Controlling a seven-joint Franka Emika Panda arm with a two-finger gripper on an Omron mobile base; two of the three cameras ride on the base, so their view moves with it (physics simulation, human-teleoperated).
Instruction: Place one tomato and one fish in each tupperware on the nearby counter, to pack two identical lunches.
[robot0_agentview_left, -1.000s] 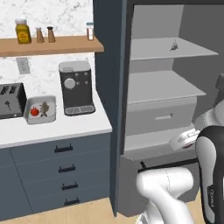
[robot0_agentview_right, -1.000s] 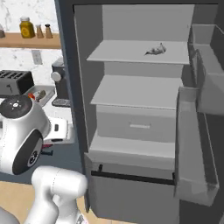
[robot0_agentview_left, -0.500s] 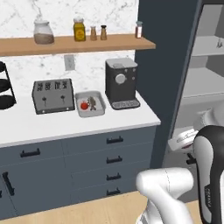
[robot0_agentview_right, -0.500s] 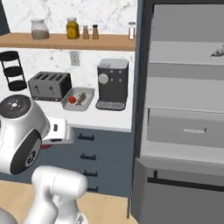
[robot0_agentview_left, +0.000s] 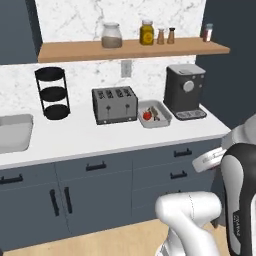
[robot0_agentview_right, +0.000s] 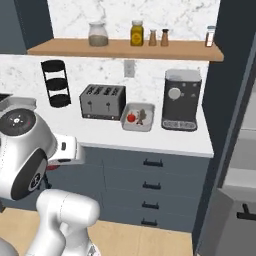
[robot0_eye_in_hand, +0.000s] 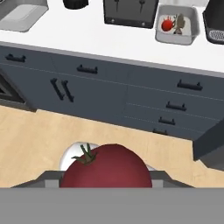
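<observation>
1. Filling the bottom of the hand view, a dark red tomato (robot0_eye_in_hand: 106, 167) sits close against the camera, its green stem tilted toward the upper left; the gripper's fingers show on both sides of it, and the claw is clamped on it.
2. One tupperware (robot0_agentview_left: 154, 114) rests on the white counter (robot0_agentview_left: 75, 137) between the toaster (robot0_agentview_left: 114, 104) and the coffee machine (robot0_agentview_left: 185, 91), just beside both.
3. The light-grey tub runs its long axis from the counter's front toward the backsplash, seen in the right base view (robot0_agentview_right: 137, 117) and in the hand view (robot0_eye_in_hand: 176, 25).
4. Inside it lie a small red tomato (robot0_agentview_left: 147, 115) on the toaster side and a brownish fish (robot0_agentview_left: 156, 114) beside it.
5. Open white worktop stretches in front of the tub to the counter edge, above dark drawers (robot0_agentview_right: 152, 175) with black bar handles.
6. A black tiered rack (robot0_agentview_left: 53, 93) stands well apart past the toaster, and a sink (robot0_agentview_left: 15, 132) sits at the far end.
</observation>
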